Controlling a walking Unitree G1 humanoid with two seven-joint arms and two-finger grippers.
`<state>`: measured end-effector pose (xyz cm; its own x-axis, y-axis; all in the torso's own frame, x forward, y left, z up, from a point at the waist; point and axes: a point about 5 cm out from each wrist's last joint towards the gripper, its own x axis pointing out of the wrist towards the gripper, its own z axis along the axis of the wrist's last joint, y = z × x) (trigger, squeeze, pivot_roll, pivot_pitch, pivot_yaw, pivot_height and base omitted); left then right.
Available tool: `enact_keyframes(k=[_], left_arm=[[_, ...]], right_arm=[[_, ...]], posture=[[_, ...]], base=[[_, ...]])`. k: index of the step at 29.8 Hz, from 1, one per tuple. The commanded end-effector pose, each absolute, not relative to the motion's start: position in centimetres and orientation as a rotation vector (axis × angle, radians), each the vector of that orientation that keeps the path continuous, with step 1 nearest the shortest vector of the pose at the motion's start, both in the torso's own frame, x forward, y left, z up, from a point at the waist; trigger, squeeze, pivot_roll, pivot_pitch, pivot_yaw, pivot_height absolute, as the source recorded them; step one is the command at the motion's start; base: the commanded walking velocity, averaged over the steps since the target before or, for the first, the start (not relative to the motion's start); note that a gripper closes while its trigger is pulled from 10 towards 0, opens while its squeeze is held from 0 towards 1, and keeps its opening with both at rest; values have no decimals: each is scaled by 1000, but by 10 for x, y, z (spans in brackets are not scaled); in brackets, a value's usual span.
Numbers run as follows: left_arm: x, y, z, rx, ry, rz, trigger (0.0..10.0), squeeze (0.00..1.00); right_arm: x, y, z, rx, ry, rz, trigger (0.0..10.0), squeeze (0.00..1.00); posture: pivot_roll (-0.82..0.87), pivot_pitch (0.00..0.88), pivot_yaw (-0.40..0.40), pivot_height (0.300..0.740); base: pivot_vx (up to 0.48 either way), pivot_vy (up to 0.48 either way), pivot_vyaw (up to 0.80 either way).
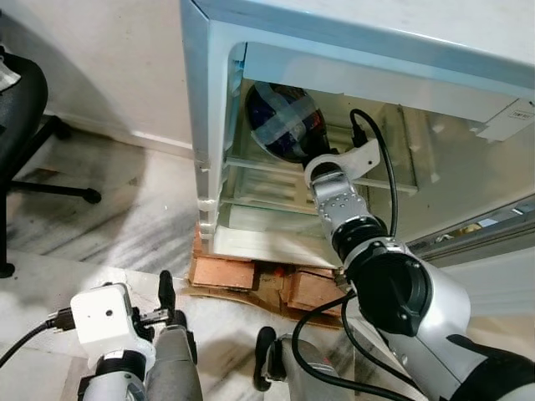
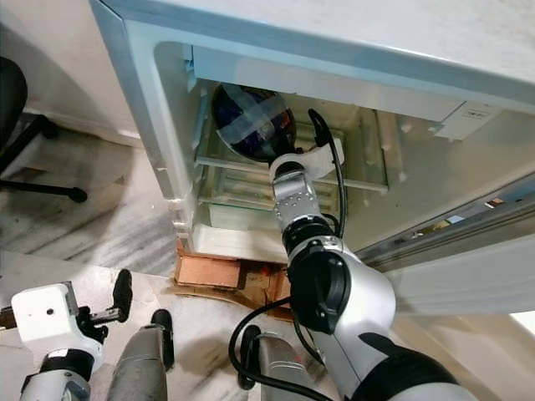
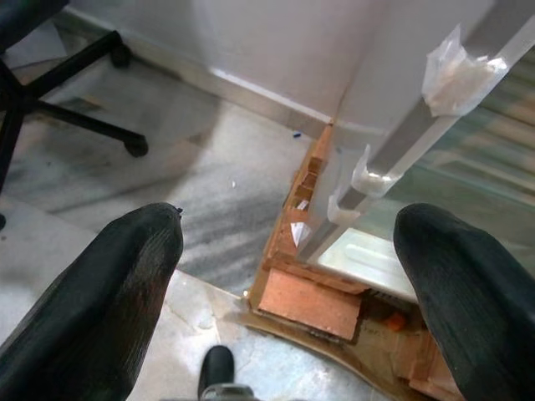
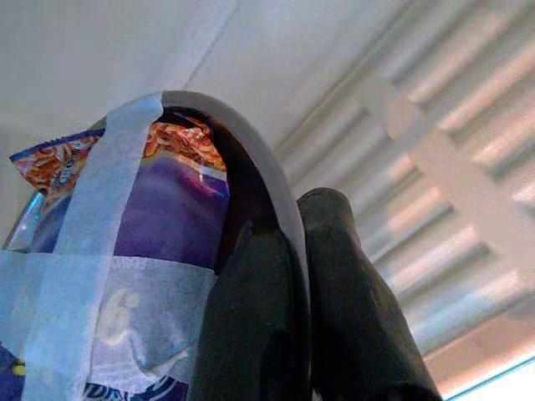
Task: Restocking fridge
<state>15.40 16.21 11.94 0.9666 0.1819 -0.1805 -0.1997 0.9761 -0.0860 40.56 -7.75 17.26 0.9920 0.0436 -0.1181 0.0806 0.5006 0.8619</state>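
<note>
Right arm [image 1: 393, 276] is extending forward and up from the near right, reaching into the open fridge [image 1: 217, 100]; the wrist is sitting at the front edge of the upper shelf [image 1: 267, 167]. The right gripper [image 4: 292, 251] is pinching the rim of a dark bowl [image 1: 284, 121], one black finger on each side of the rim and pressed tight against it. The bowl is tilting on its side in the upper left of the fridge compartment, its open face turned toward the camera. Purple and orange snack packets [image 4: 167, 209] are sitting inside the bowl, held in by crossed strips of pale tape [image 4: 92, 251] over the mouth. Whether the bowl is resting on the shelf or hanging clear of it, cannot tell. A black cable [image 1: 380, 167] is looping from the wrist back along the forearm.

Left arm is hanging low at the near left, with the white camera block [image 1: 104, 313] on its wrist. The left gripper [image 3: 292, 276] is pointing down toward the floor [image 3: 167, 192], fingers [image 3: 92, 301] spread wide and holding nothing.

The fridge is standing on a stack of orange bricks [image 1: 226, 271]. A black office chair [image 1: 25, 125], with a wheeled base, is standing on the marble floor to the far left.
</note>
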Motion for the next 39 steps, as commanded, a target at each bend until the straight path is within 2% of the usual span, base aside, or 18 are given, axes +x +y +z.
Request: enact_keyframes(k=[1,2,3,4,5,6,21,22,23,27,28,29,30,31,32,35,37,39], left_arm=[[150,163,111,-96,227,214,10000,0],[150,163,111,-96,227,214,10000,0],[151,163,110,-96,226,214,10000,0],[152,163,110,-96,224,214,10000,0],[152,163,110,-96,224,214,10000,0],[152,163,110,-95,222,214,10000,0],[157,163,111,-94,205,212,10000,0],[158,163,111,-96,203,213,10000,0],[158,163,111,-96,200,213,10000,0],[159,163,111,-95,198,213,10000,0],[160,163,111,-95,198,213,10000,0],[160,163,111,-95,199,213,10000,0],[160,163,111,-95,199,214,10000,0],[160,163,111,-95,198,214,10000,0],[160,163,111,-94,199,218,10000,0],[161,164,111,-92,199,223,10000,0],[162,164,111,-92,197,220,10000,0],[163,164,111,-92,196,219,10000,0]], right_arm=[[405,-84,167,954,142,-48,10000,1000],[405,-84,167,954,142,-48,10000,1000],[405,-84,167,916,145,-45,10000,0],[405,-85,167,851,142,-40,10000,63],[405,-85,167,851,142,-40,10000,63],[405,-86,167,826,139,-41,10000,1000],[398,-93,146,690,215,-153,10000,1000],[397,-94,144,683,224,-168,10000,941],[396,-97,140,702,237,-189,10000,553],[397,-95,143,689,220,-154,10000,537],[397,-94,144,682,212,-141,10000,0],[397,-92,145,692,206,-132,10000,0],[397,-92,145,717,202,-129,7098,0],[397,-91,145,722,202,-129,7098,0],[397,-92,145,724,202,-131,0,0],[397,-92,145,725,205,-142,8941,0],[397,-93,145,728,211,-149,10000,0],[398,-92,146,750,210,-138,10000,0]], posture=[[349,355,-186,740],[349,355,-186,740],[349,352,-186,740],[350,347,-187,740],[350,347,-187,740],[349,346,-187,740],[347,332,-188,740],[347,332,-187,740],[347,331,-188,740],[347,329,-187,740],[346,328,-187,740],[346,328,-187,740],[345,327,-187,740],[345,327,-187,740],[346,325,-186,740],[348,323,-186,740],[347,322,-185,740],[346,321,-185,740]], base=[[0,0,0],[0,0,0],[0,0,0],[0,0,0],[0,0,0],[0,0,0],[0,0,0],[0,0,0],[0,0,0],[0,0,0],[0,0,0],[0,0,0],[0,0,0],[0,0,0],[0,0,0],[0,0,0],[0,0,0],[0,0,0]])
